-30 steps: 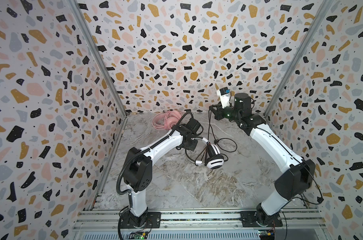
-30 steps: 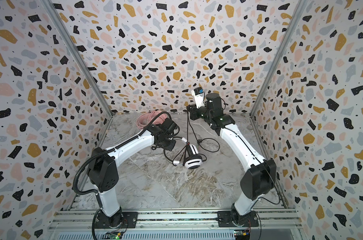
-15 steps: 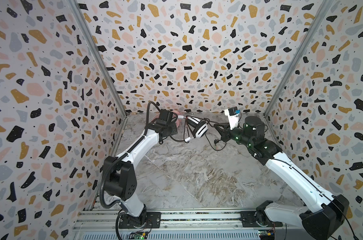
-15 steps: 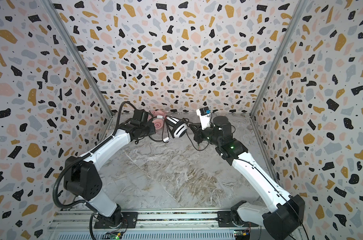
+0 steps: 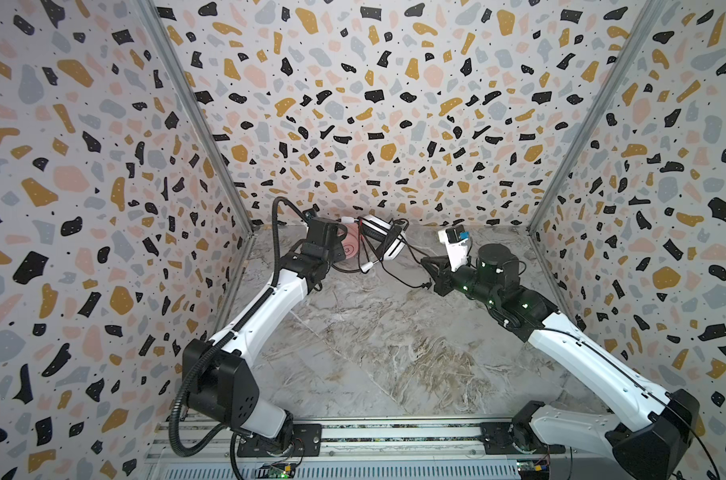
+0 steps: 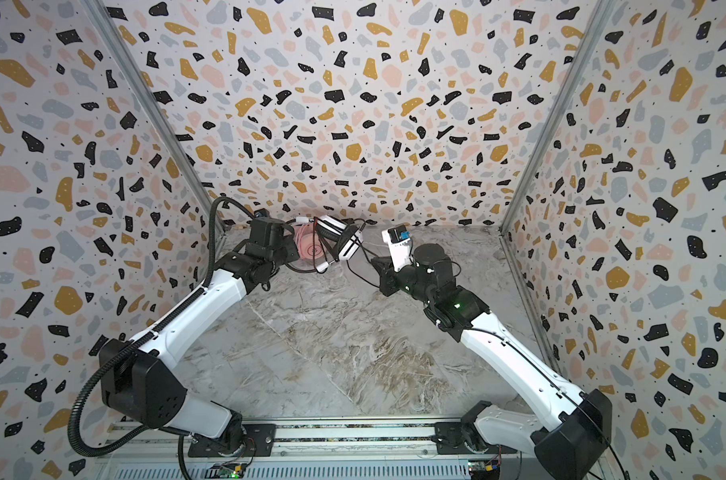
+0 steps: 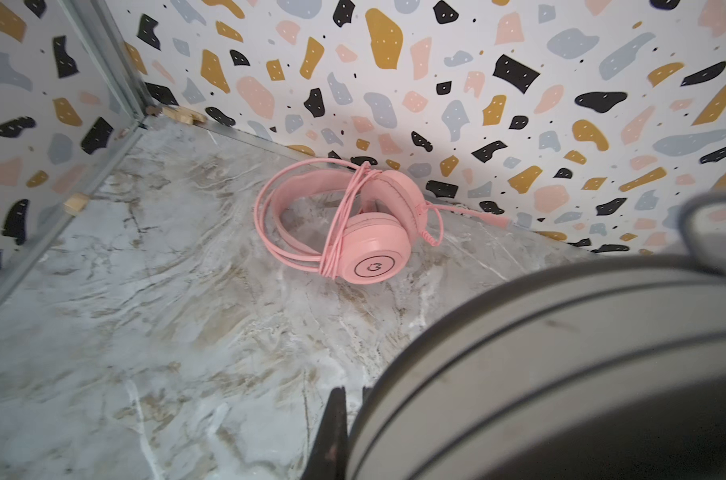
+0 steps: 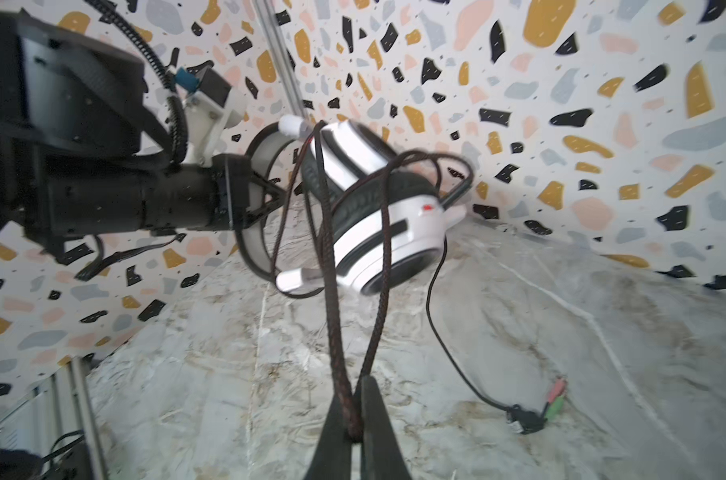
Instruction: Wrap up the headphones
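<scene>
Two grips to verify, your left gripper clamps white headset, cups pointing right, right gripper pinches black cord, near floor open.

Light: bright and even in all views; soft and white, seems to come from above.
Shadows: a soft grey one on the far wall behind the pink headset.
Blur: the white headset is smeared in the right wrist view; its band, close to the left wrist lens, is a fuzzy grey shape.
Sharp: the pink headset; the cord near the right wrist lens.
Edges: in both top views the walls stretch and the posts lean out.
</scene>
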`<control>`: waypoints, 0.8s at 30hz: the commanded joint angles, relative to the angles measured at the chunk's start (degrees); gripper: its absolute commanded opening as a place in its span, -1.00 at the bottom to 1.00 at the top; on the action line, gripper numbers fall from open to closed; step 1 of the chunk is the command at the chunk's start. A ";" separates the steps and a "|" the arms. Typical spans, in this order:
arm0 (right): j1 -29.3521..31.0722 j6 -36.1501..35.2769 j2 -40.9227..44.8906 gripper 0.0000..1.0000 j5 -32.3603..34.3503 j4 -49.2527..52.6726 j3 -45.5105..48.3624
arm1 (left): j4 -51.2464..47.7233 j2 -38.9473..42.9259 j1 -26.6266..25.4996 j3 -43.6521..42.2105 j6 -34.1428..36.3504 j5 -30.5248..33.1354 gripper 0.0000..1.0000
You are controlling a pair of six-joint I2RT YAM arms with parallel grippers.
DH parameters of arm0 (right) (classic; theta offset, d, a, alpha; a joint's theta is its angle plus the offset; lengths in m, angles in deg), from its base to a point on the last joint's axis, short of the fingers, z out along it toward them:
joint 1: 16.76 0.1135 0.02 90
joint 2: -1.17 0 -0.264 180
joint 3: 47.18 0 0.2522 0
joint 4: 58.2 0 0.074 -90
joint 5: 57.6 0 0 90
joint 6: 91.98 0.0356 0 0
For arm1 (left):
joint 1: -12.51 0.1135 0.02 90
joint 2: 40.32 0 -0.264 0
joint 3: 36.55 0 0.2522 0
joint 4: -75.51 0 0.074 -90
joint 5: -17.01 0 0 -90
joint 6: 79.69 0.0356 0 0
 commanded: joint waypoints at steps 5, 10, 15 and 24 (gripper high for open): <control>-0.11 0.20 1.40 -1.00 -2.67 -3.38 -1.89 | 7.70 7.36 2.59 -2.85 0.15 14.48 -1.00; 5.93 3.03 2.08 -0.99 -6.61 -7.75 3.48 | 12.17 7.86 6.11 -2.61 -4.17 8.37 -1.00; 11.62 5.22 1.22 -0.99 -8.62 -10.50 7.55 | 21.13 9.63 6.18 -2.41 -6.30 5.00 -1.00; 13.54 5.07 -6.72 -0.97 -2.95 -13.73 5.69 | 33.10 12.49 6.15 -2.56 -11.71 -14.30 -1.00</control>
